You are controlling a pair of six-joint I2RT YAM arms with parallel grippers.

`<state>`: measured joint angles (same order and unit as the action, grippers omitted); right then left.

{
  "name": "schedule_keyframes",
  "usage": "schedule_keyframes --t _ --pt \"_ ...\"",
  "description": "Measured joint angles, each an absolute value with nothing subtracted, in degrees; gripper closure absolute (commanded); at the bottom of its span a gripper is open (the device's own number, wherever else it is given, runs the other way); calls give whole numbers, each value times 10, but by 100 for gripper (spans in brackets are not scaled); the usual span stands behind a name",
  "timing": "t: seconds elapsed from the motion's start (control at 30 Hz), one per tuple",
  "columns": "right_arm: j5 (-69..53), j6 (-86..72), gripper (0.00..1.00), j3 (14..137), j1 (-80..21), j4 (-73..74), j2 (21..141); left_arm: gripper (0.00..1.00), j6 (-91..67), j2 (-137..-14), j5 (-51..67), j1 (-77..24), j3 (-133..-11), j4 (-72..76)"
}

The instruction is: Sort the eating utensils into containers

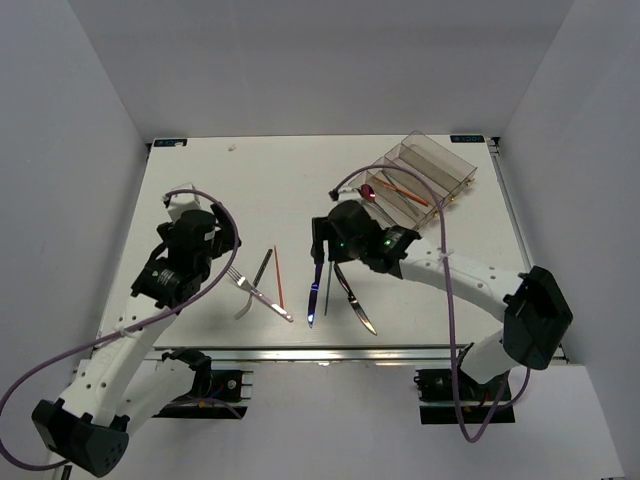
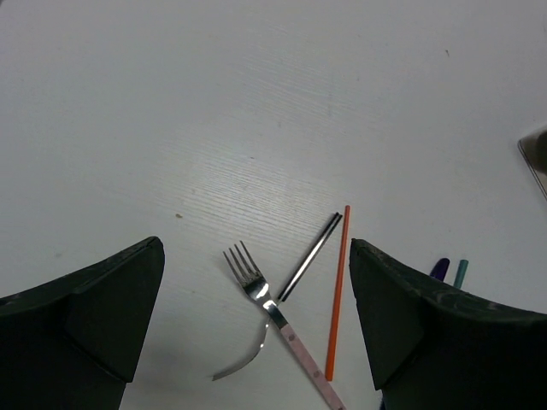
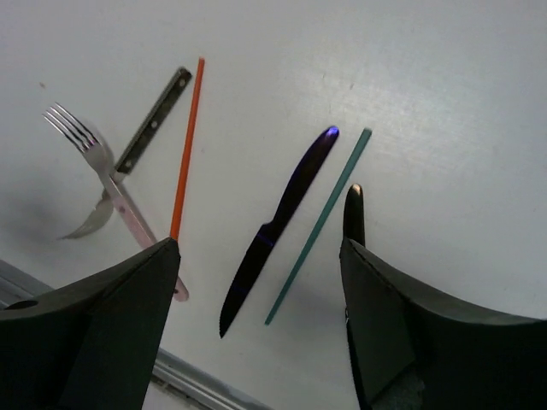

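Right claw (image 3: 259, 248) spread wide and empty, poised directly above blue knife (image 3: 282, 213) lying flat on worktop (image 1: 230, 190). Green chopstick (image 3: 320, 222) just beside the knife and nearly parallel to it; dark handle tip (image 3: 353, 209) close against the claw's right side. Left claw (image 2: 256, 248) likewise open and empty, over silver fork (image 2: 256, 286), with dark-handled knife (image 2: 309, 256) and orange chopstick (image 2: 338, 290) alongside. Organiser tray (image 1: 440, 160) at far right corner of worktop, well apart from both clusters, with reddish pieces (image 1: 400, 188) seemingly inside.

Probable hazards, judged from this layout:
- Closing across knife and green chopstick together, giving two unlike pieces in one grip and a mis-sort.
- Thin, flat blade slipping or pivoting if pinched off-centre.
- Striking the worktop on too low a descent.
- Nudging the dark handle askew.
- For the fork, resting across a curved silver piece (image 2: 239, 359), dragging that piece along on lift.
- On the long carry to narrow compartments, tilting and catching a divider.
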<state>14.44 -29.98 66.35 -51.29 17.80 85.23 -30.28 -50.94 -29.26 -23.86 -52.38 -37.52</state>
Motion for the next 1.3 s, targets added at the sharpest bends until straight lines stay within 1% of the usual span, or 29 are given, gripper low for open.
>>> schedule_keyframes --t 0.03,0.17,0.23,0.27,0.3,0.37,0.4,0.47,0.57,0.6,0.67,0.87,0.9,0.97,1.0,1.07,1.1,1.13,1.17,1.2,1.3 --pt "160 -316 30 662 -531 187 860 2 -302 -497 -304 -239 -513 -372" --pt "221 -373 33 668 -559 233 912 2 -300 -479 -331 -239 -491 -373" --pt "247 -393 35 698 -567 279 962 2 -299 -479 -334 -239 -489 -372" --pt "258 -403 37 717 -570 295 994 2 -298 -479 -335 -238 -488 -372" --pt "264 -409 40 729 -572 305 1014 2 -298 -478 -335 -238 -487 -372" --pt "267 -419 42 741 -576 313 1044 2 -297 -477 -335 -239 -484 -372" --pt "267 -422 45 742 -578 317 1055 2 -296 -475 -335 -239 -484 -372" --pt "267 -429 46 742 -580 323 1067 2 -294 -473 -334 -239 -484 -372" --pt "267 -435 52 744 -582 329 1077 2 -292 -468 -333 -239 -484 -369" --pt "266 -436 57 745 -582 329 1079 2 -291 -467 -332 -239 -484 -368" --pt "263 -438 60 745 -582 326 1080 2 -289 -467 -329 -239 -484 -368" --pt "247 -440 64 745 -578 309 1098 2 -287 -467 -323 -239 -484 -368" --pt "243 -441 67 745 -576 304 1103 2 -287 -467 -323 -239 -484 -368" --pt "236 -443 68 745 -574 294 1110 2 -287 -467 -322 -239 -484 -368" --pt "233 -444 74 745 -572 286 1110 2 -286 -467 -321 -239 -484 -368" --pt "225 -444 80 744 -568 278 1111 2 -285 -467 -321 -239 -484 -368" --pt "222 -444 86 744 -565 276 1111 2 -285 -467 -320 -239 -484 -368" --pt "220 -445 88 744 -563 274 1112 2 -285 -467 -319 -239 -484 -368" --pt "219 -446 95 743 -561 272 1112 2 -285 -467 -319 -239 -484 -368" --pt "217 -446 100 743 -560 270 1112 2 -285 -467 -319 -239 -484 -368" --pt "217 -451 100 741 -559 267 1111 2 -285 -467 -318 -239 -484 -368"
